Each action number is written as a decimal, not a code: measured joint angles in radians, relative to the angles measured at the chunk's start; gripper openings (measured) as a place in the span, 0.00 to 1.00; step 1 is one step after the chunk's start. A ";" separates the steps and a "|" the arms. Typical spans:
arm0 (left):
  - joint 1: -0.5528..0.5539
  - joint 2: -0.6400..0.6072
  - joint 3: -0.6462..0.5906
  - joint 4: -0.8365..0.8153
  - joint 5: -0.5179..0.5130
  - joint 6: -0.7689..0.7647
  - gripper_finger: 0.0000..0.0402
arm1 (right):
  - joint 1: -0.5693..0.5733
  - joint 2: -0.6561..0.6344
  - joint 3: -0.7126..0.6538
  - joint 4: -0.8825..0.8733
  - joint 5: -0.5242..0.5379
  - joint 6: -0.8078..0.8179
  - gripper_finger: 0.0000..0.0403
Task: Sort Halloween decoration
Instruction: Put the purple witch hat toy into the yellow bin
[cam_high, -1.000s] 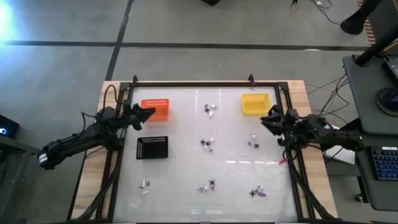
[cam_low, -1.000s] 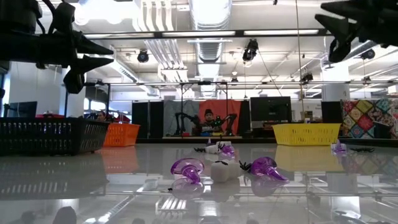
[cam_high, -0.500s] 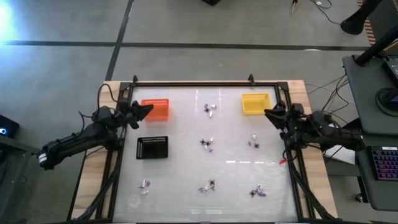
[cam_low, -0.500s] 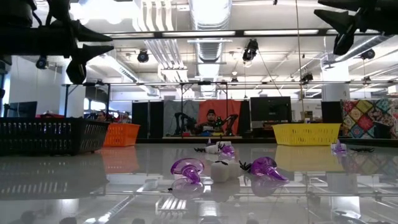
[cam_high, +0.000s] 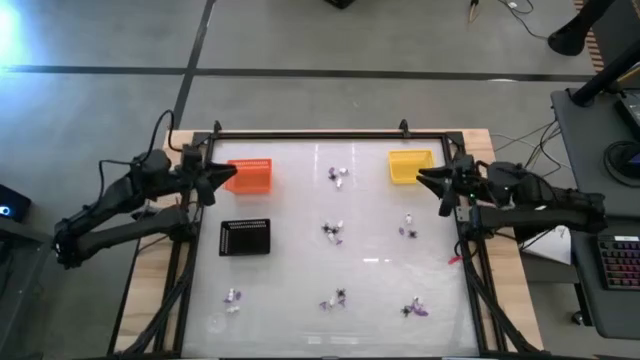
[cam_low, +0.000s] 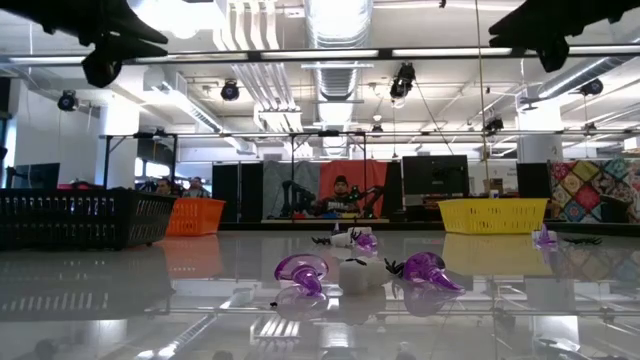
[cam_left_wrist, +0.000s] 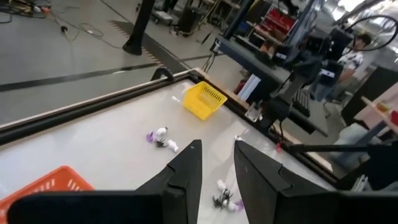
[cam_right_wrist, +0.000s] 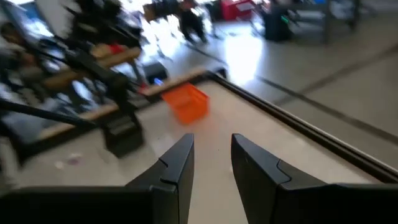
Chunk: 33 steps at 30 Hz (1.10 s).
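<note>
left gripper (cam_high: 232, 176) pulled back toward left table edge and higher, right gripper (cam_high: 424, 180) moved slightly toward far edge, at about the same height

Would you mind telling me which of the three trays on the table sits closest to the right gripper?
The yellow tray, at the far right of the table, just beside the right gripper. The orange tray and black tray both sit on the left side.

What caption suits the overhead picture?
Two dark arms flank a white table holding orange, yellow and black baskets.
</note>
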 joint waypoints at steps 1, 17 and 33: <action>0.000 0.005 0.013 -0.014 0.000 0.005 0.19 | 0.000 0.020 0.021 -0.027 0.020 0.009 0.24; 0.000 0.024 -0.048 -0.101 0.043 0.045 0.19 | 0.000 0.197 0.162 -0.455 0.033 0.579 0.24; 0.000 0.021 0.008 -0.242 0.052 0.217 0.19 | 0.050 0.518 0.158 -0.513 -0.206 0.854 0.24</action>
